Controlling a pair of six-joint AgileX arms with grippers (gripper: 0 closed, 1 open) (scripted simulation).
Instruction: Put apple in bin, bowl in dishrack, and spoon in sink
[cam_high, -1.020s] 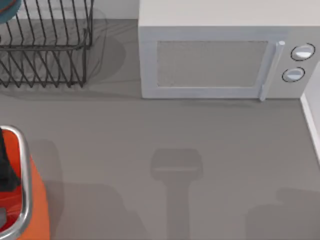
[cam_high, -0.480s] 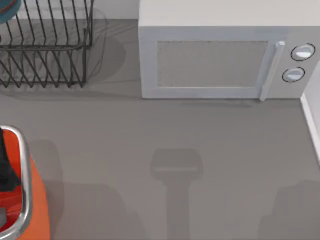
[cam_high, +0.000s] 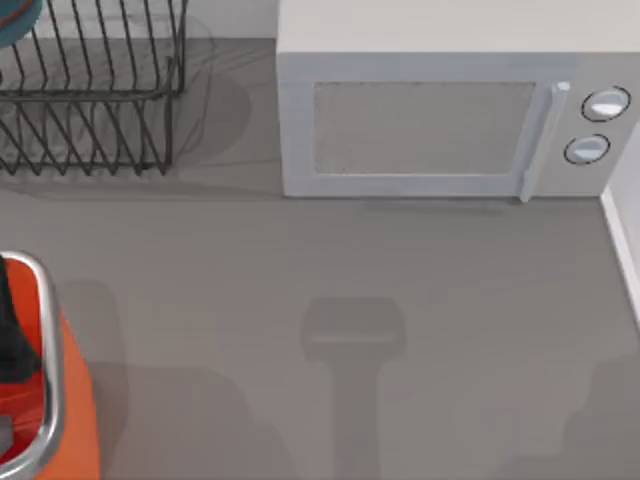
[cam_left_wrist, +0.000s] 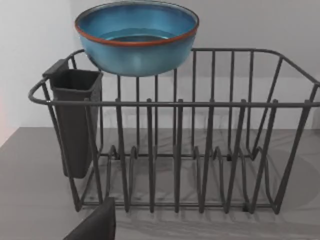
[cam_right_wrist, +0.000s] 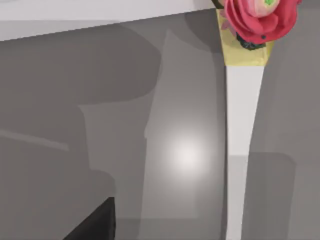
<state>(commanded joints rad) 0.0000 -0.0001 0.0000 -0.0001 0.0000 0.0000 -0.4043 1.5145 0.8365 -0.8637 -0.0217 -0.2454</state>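
looking past your left wrist, you see the bowl (cam_left_wrist: 136, 37) perched on the dishrack's (cam_left_wrist: 175, 150) top rail, at about 11 o'clock across the table in the top view. the bin (cam_high: 40, 400) sits at 8 o'clock, cut off by the edge. you cannot tell either gripper's opening. no apple or spoon is clear to see.

light: even, bright; shadows: soft on table (cam_high: 450, 270); glare: bright spot on table in right wrist view
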